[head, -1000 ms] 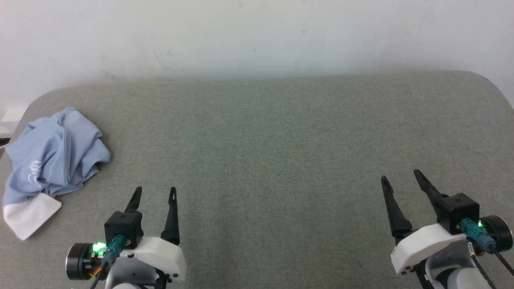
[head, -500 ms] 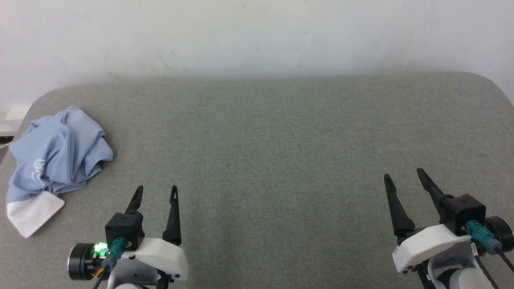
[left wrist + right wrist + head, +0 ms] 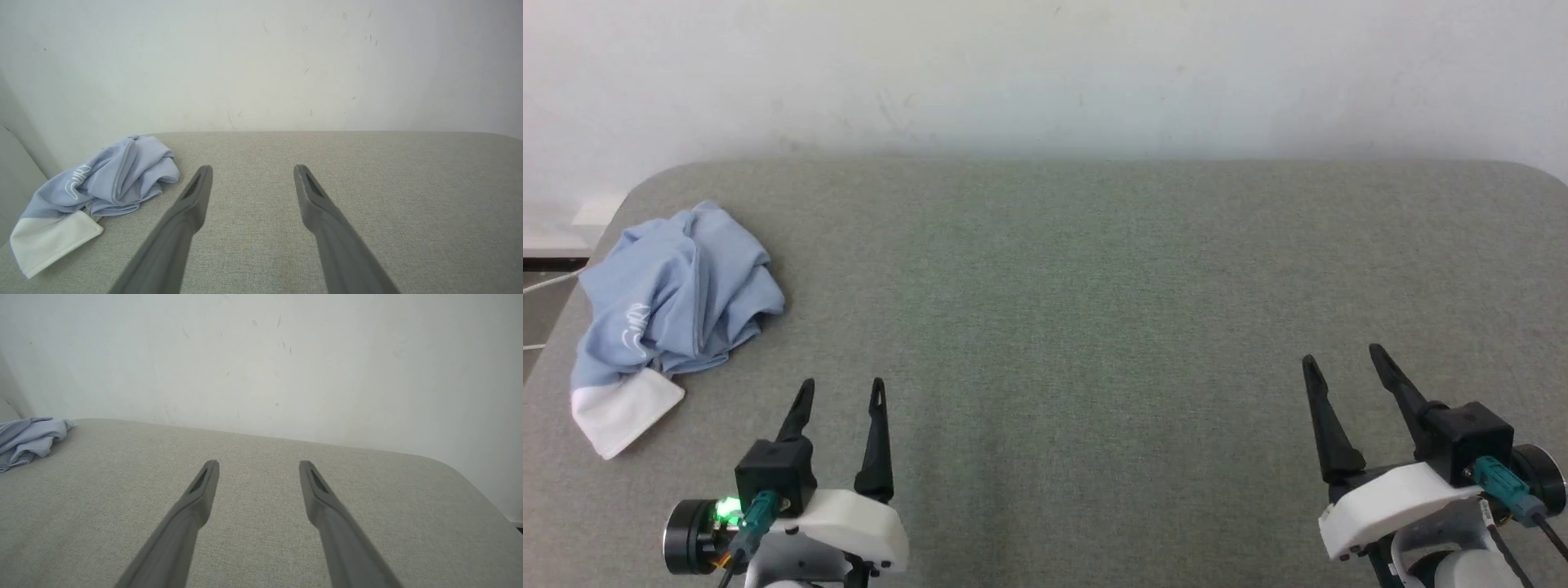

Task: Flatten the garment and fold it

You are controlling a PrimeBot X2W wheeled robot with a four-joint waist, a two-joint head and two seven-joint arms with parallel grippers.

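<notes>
The garment (image 3: 678, 294) is a light blue shirt lying crumpled in a heap near the far left corner of the grey table, a white flap sticking out at its near end and a white outline logo on top. In the left wrist view the garment (image 3: 106, 188) lies ahead and to the left; in the right wrist view the garment (image 3: 24, 441) peeks in at the left edge. My left gripper (image 3: 841, 385) hovers open at the lower left, right of the heap and clear of it. My right gripper (image 3: 1339, 358) stands open at the lower right, holding nothing.
The grey fabric-covered table (image 3: 1094, 286) has rounded far corners and backs onto a white wall (image 3: 1045, 73). A cable (image 3: 543, 282) and dark floor show past the table's left edge.
The head camera has turned left, so the table and garment have shifted right in the picture. The garment and both grippers keep their places on the table; both grippers stay open.
</notes>
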